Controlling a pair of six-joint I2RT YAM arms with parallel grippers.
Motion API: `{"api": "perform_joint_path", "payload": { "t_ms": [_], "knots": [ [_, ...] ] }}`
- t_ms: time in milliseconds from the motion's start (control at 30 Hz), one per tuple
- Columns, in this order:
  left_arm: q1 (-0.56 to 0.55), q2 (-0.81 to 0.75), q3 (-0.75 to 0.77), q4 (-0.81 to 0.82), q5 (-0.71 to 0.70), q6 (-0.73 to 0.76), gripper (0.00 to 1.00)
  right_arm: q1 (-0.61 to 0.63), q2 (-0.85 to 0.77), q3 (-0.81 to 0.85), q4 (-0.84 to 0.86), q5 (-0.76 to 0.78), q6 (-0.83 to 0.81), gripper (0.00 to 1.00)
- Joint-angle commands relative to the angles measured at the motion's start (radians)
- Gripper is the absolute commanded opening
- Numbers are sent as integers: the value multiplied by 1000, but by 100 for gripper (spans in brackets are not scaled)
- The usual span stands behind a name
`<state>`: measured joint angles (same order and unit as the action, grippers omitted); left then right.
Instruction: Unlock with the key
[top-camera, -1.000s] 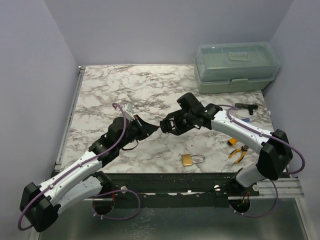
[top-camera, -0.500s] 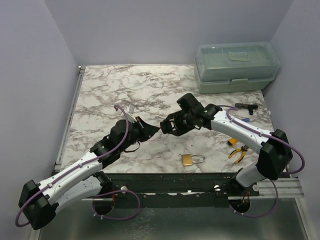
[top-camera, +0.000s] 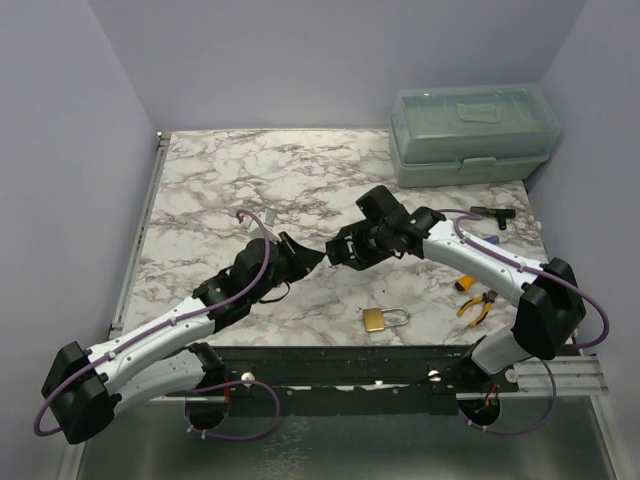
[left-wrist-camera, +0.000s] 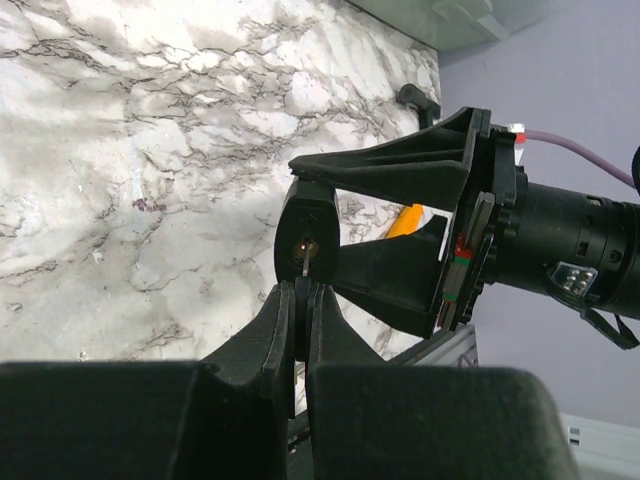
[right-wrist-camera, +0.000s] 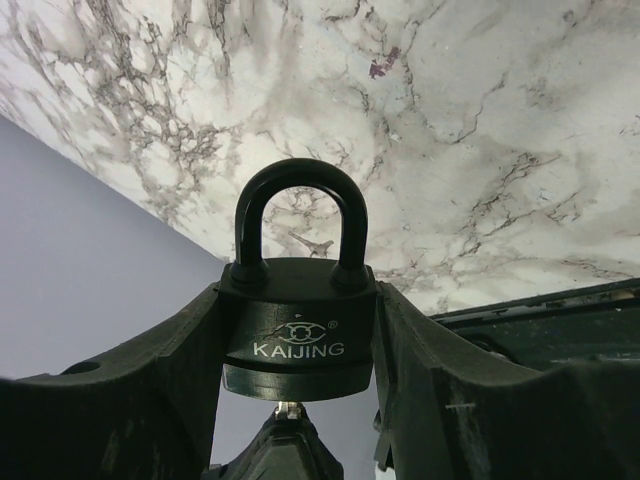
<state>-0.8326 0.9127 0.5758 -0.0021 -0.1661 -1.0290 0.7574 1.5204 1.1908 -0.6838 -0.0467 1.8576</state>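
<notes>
My right gripper (right-wrist-camera: 298, 372) is shut on a black KAIJING padlock (right-wrist-camera: 298, 325), its shackle closed and pointing away from the wrist. In the top view the padlock (top-camera: 335, 248) is held above the table centre. My left gripper (left-wrist-camera: 301, 290) is shut on a black-headed key (left-wrist-camera: 300, 320). The key's metal blade (left-wrist-camera: 303, 265) sits in the keyhole at the padlock's underside (left-wrist-camera: 306, 240). The blade tip (right-wrist-camera: 291, 409) also shows under the lock body in the right wrist view. In the top view the left gripper (top-camera: 308, 259) meets the padlock from the left.
A brass padlock (top-camera: 382, 318) lies on the marble table near the front edge. Yellow-handled pliers (top-camera: 477, 303) and a black tool (top-camera: 489, 214) lie at the right. A pale green lidded box (top-camera: 471, 133) stands at the back right.
My left arm has moved right and forward, keeping the key at the padlock. The right arm has stayed almost still.
</notes>
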Motion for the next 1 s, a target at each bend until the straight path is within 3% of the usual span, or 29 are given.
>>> {"api": "perform_joint_path", "payload": {
  "t_ms": [0,300,533,867,967],
  "knots": [
    [-26,64,34,-29,-99,-35,0,22,-32,21,79,-84,-13,0],
    [-87,119,78,-5,-123,10,0,22,-38,33,70,-66,-31,0],
    [-97,109,56,101,-60,92,0,22,-53,32,97,-103,-37,0],
    [-97,-20,54,-30,9,118,0,20,-167,-82,245,-67,-63,0],
    [-97,-53,7,8,9,95,0,20,-174,-85,263,-68,-69,0]
  ]
}}
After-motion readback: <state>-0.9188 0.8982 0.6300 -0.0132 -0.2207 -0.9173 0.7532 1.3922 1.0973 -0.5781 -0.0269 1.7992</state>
